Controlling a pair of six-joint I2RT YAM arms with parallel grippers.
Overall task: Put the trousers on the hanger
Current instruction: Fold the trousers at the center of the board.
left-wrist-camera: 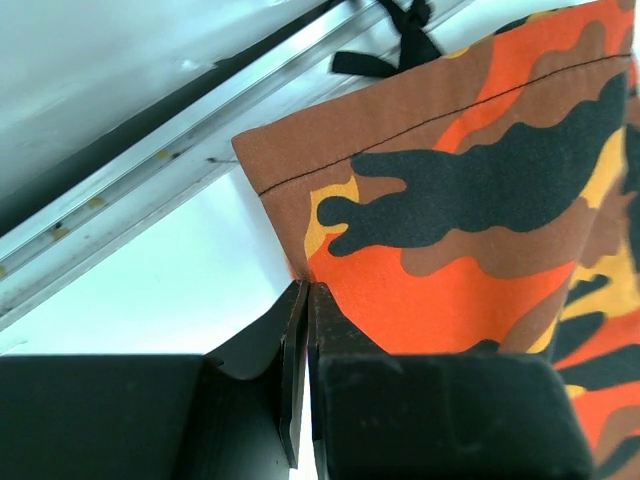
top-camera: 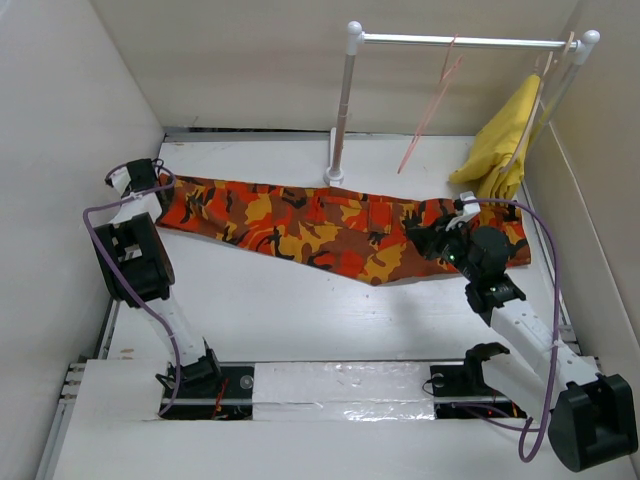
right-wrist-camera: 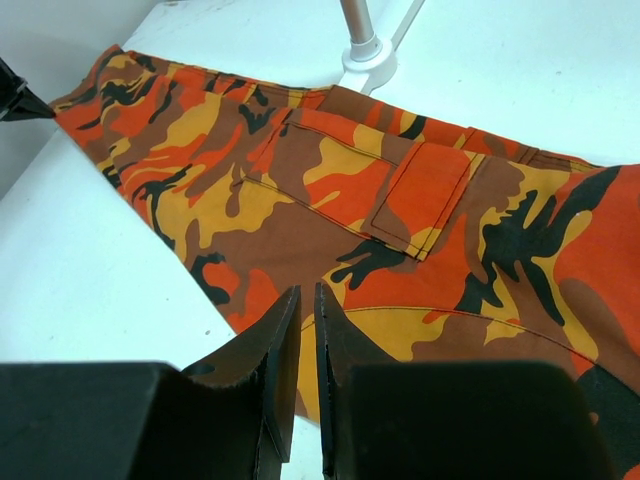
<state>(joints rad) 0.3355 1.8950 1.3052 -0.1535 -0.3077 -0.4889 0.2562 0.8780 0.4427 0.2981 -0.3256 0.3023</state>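
Left tool (left-wrist-camera: 305, 292) is pinched flat shut on the hem corner of the trousers (top-camera: 320, 225), at the far left of the top view. My right tool (right-wrist-camera: 303, 295) is closed to a thin slit well above the waist end, right of centre. I judge it is empty, as I cannot see fabric inside the slit.

The trousers lie stretched out flat on the table (top-camera: 300, 320), running from left to right across the middle of the top view and passing in front of the rail's post (top-camera: 340, 110). The hanger (top-camera: 430, 105) hangs bare from the rail (top-camera: 460, 41) at the upper right, well apart from the cloth, with the yellow garment (top-camera: 505, 140) further right.

I reckon the task is barely begun: one end is gripped and nothing more. Lifting the trousers off the table, carrying them up to the hanger and draping them over its bar are all left to do.
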